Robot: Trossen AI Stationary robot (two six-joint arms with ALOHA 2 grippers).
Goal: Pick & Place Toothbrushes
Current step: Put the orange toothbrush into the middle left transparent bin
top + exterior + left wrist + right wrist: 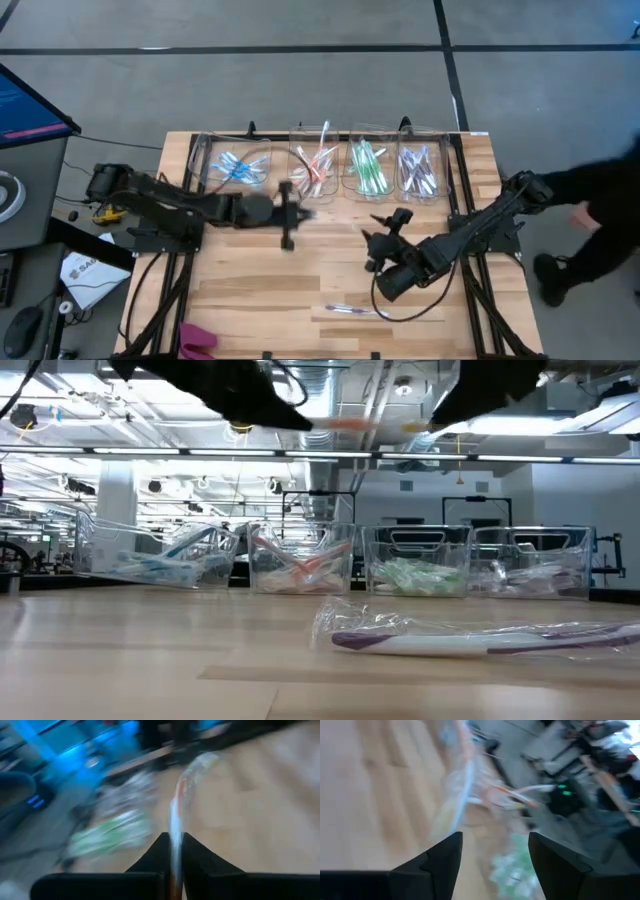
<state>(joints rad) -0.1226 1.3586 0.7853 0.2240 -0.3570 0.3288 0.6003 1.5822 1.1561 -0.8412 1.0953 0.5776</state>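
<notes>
My left gripper [298,212] hangs above the table's middle, just in front of the bins, shut on a wrapped toothbrush with an orange-red accent [176,805]. The low view shows this brush [350,423] high above the table. My right gripper [383,235] hovers open right of the middle, and its wrist view [495,850] shows nothing between the fingers. Another toothbrush, purple-accented in a clear wrapper [480,638], lies flat on the table near the front [350,310]. Four clear bins stand along the far edge, holding blue [237,167], orange-red [315,168], green [368,168] and purple [420,170] toothbrushes. My left gripper pinches the orange-red toothbrush in its clear wrapper [175,840] between its two fingers [155,855]. The brush runs along the fingers and sticks out well ahead of their tips. It is lifted clear of the table and lies roughly level; the view is blurred.
A pink object [197,338] lies at the table's front left corner. A person in dark clothes [600,220] stands beyond the right edge. A monitor [30,105] and cables sit left of the table. Bare wood [260,280] lies between the bins and the front edge.
</notes>
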